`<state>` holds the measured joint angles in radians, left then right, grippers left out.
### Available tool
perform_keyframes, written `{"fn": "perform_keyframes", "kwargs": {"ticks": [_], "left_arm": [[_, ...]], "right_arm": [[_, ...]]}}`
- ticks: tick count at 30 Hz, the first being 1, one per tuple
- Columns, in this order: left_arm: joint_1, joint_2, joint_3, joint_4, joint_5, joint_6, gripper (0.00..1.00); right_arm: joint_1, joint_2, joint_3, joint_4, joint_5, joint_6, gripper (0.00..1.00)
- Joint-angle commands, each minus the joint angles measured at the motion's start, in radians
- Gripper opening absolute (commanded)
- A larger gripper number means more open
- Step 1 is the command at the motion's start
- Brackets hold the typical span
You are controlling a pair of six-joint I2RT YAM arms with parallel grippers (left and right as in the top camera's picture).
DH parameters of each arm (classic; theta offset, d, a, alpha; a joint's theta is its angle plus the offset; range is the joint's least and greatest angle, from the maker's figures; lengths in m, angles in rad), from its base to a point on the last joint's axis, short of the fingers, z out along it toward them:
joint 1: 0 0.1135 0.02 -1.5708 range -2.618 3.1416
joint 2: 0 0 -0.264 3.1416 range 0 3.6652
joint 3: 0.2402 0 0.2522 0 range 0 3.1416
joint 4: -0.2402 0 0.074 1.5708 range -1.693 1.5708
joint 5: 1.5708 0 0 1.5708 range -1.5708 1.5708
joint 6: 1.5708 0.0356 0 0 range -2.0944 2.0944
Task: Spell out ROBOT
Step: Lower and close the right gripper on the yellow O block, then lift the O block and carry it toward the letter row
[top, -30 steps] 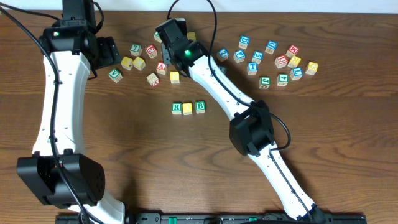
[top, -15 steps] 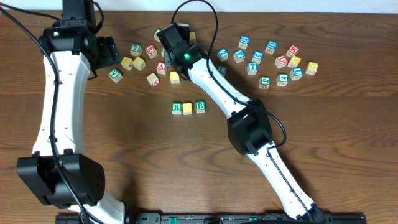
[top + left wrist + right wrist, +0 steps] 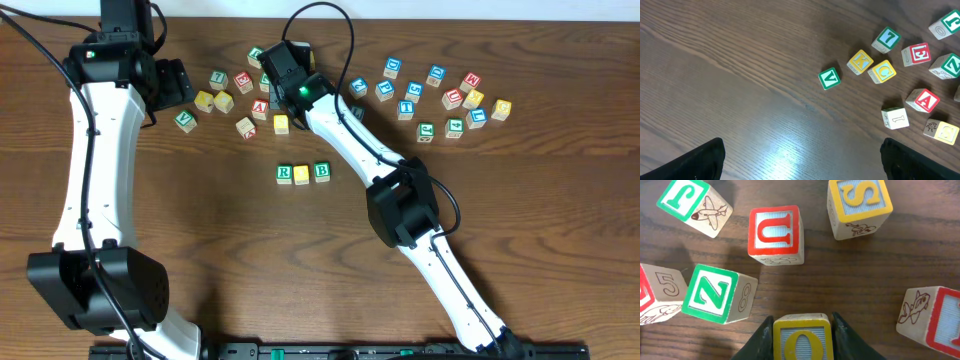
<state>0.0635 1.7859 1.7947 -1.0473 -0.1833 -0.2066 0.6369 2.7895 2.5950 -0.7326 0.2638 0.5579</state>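
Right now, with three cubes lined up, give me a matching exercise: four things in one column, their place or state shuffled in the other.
1. yellow O cube
2. green R cube
3. green V cube
4. left gripper

a. open, holding nothing
b. at one end of the lined-up row
c. between the fingers of the right gripper
d. loose, beside two yellow cubes

Pairs: 1-c, 2-b, 3-d, 4-a

Lower part of yellow O cube [image 3: 802, 339] and right tool [image 3: 802, 319], beyond the wrist view's bottom edge.
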Motion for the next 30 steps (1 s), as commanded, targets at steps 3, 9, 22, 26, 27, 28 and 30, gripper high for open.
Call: {"fn": "perform_keyframes", "kwargs": {"ticks": [3, 9, 22, 26, 27, 28, 30], "left_arm": [[0.001, 0.013, -0.007, -0.004, -0.013, 0.003, 0.98], [0.001, 0.013, -0.007, -0.004, -0.013, 0.002, 0.98], [0.001, 0.013, -0.007, -0.004, -0.013, 0.002, 0.98], [0.001, 0.013, -0.007, -0.004, -0.013, 0.002, 0.98], [0.001, 0.013, -0.007, -0.004, -0.012, 0.002, 0.98], [0.001, 0.013, -0.007, -0.004, -0.013, 0.002, 0.98], [0.001, 0.013, -0.007, -0.004, -0.013, 0.002, 0.98]], "right_arm": [[-0.01, -0.018, -0.003, -0.012, 0.007, -0.072, 0.23], [-0.013, -0.09, -0.003, -0.042, 0.007, -0.128, 0.22], [-0.071, -0.461, -0.003, -0.492, -0.096, -0.171, 0.18], [-0.097, -0.53, -0.003, -0.687, -0.114, -0.172, 0.18], [-0.102, -0.531, -0.003, -0.73, -0.114, -0.171, 0.18], [-0.107, -0.531, -0.003, -0.769, -0.114, -0.171, 0.18], [-0.113, -0.519, -0.008, -0.831, -0.114, -0.171, 0.18]]}}
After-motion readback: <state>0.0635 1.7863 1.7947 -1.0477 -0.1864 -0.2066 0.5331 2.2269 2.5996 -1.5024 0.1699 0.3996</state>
